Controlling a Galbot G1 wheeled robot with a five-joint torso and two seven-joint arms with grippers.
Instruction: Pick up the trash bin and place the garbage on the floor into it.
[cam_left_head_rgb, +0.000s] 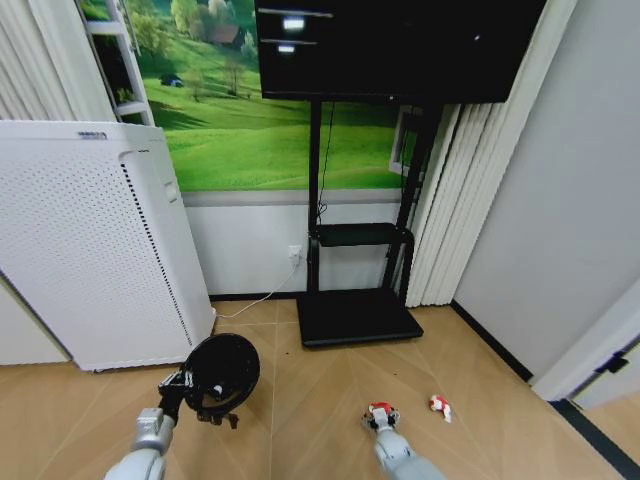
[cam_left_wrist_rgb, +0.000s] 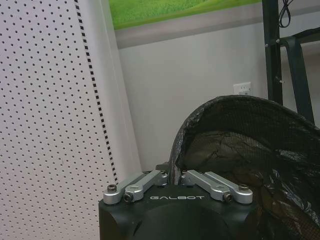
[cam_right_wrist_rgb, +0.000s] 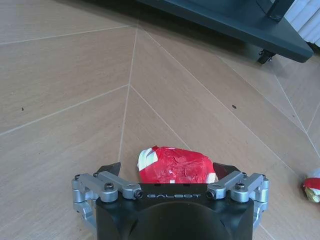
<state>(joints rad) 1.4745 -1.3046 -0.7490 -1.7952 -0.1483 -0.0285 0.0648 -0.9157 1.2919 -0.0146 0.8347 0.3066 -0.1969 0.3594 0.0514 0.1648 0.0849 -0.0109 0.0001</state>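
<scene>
i have the left end effector (cam_left_head_rgb: 196, 392) closed on the rim of the trash bin (cam_left_head_rgb: 224, 372), seen in the left wrist view as fingers pinched either side of the mesh wall (cam_left_wrist_rgb: 220, 150). the bin hangs tilted, mouth turned toward the robot, beside the white perforated appliance (cam_left_head_rgb: 90, 240) and above the wood floor (cam_left_head_rgb: 320, 400). from the head view i cannot confirm whether its base touches the floor.

the right end effector (cam_right_wrist_rgb: 168, 169) is low over the floor with its jaws spread, one fingertip each side of a crumpled red-and-white scrap (cam_right_wrist_rgb: 175, 165) (the nearest piece of garbage). the fingers do not appear to touch it. a second red-and-white scrap (cam_left_head_rgb: 439, 405) lies on the floor, near but apart, toward the right wall.

step in hand, in my judgement: the bin is secured, and the first pick of litter is being lined up. the next move would call for a short descent and a firm closure on the scrap without sliding it, then a carry across to the bin's mouth. the tilt of the bin may need correcting so the scrap drops inside.
</scene>
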